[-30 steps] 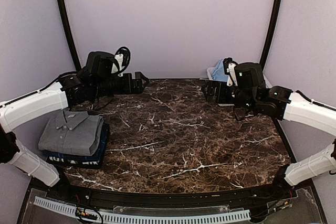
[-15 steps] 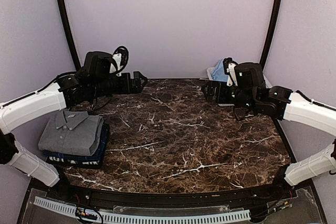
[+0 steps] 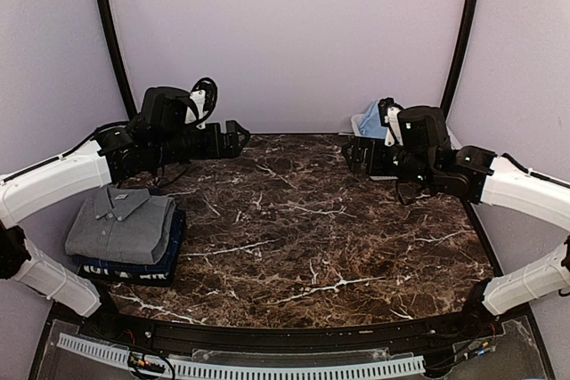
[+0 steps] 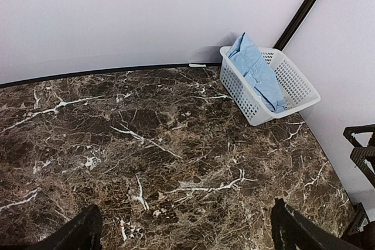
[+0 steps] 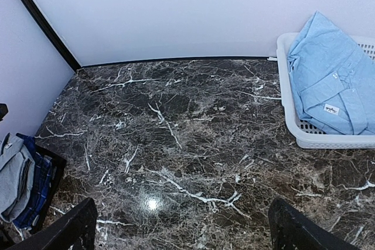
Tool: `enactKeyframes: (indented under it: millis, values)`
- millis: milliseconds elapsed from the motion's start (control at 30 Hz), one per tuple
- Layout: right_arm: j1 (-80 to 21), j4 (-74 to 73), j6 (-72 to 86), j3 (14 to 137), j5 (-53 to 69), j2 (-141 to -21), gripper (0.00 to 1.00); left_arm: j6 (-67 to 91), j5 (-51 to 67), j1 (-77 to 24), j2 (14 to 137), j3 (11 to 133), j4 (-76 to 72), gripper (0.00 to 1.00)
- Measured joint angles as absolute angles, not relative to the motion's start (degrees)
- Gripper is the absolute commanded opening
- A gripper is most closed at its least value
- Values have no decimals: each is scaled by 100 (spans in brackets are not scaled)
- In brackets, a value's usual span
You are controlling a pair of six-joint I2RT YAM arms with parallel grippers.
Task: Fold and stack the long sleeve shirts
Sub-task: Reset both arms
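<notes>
From above, my left tool hangs over the far left part of the table. My right tool hangs over the far right part. Both have the jaws wide apart and they hold nothing. The grey shirt lies folded on the near left, on top of the navy plaid shirt. I judge these two as done. The light blue shirt is in the far right corner, just behind my right arm, which hides most of it.

In the left wrist view my left tool shows two spread fingers with only bare table between them. The light blue shirt lies in the white basket, far and to the right of this tool, well apart from it. Its long axis runs along the basket, and the far end leans up over the rim.

In the right wrist view my right tool is also fully spread and empty. The basket with the light blue shirt is ahead of the fingers and to the right, past bare table. I think the right arm is the nearer one for the pick, but the tool must first turn to the right.
</notes>
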State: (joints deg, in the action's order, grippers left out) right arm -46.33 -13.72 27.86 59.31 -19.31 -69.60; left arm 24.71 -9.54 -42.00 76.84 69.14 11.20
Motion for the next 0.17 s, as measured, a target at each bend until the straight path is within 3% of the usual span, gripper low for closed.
enactKeyframes:
  millis: [167]
  values:
    - [-4635, -1372, 2770, 5935, -1931, -6960, 99, 2473, -952, -4200, 7684, 6914, 1120, 99]
